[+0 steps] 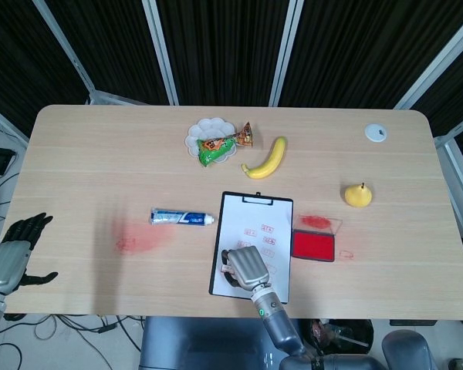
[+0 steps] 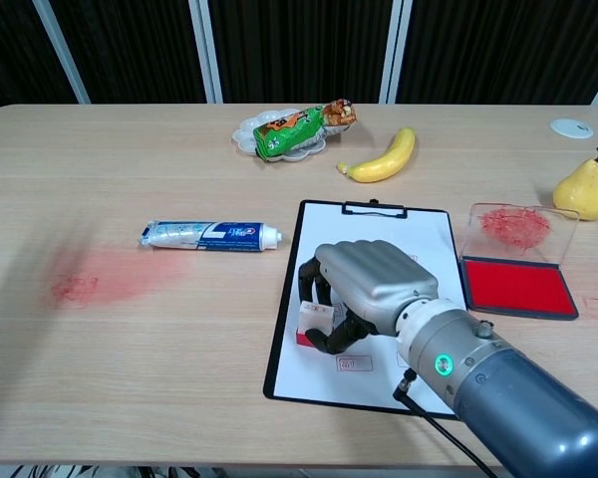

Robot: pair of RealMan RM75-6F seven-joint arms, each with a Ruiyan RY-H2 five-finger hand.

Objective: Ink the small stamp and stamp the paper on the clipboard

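Stamp: small stamp (image 2: 313, 321), white with a red base, held in the right hand (image 2: 364, 287) and set down on the paper (image 2: 411, 239) near the left edge of the clipboard (image 2: 375, 210).
Right hand: fingers curled around the stamp, knuckles up, low over the lower left part of the sheet; the head view shows it (image 1: 245, 267) at the near end of the board.
Paper: white sheet carrying several small red imprints, one just below the hand in the chest view.
Ink pad: red pad (image 2: 516, 285) in an open case, just right of the clipboard, its clear lid (image 2: 518, 228) smeared red and propped up behind it.
Left hand: (image 1: 15, 250) off the surface at its near left corner, fingers spread, holding nothing.
Surface: light wood surface (image 1: 100, 154) with a red smudge (image 2: 105, 278) at left.
Toothpaste tube: (image 2: 210, 235) lying flat, left of the clipboard.
Plate: white scalloped plate (image 2: 251, 134) at the far middle, a green snack packet (image 2: 297, 127) resting across it.
Banana: (image 2: 384, 158) right of the plate.
Pear: yellow pear (image 2: 584, 188) upright, beyond the ink pad.
White disc: (image 2: 572, 127) near the far right corner.
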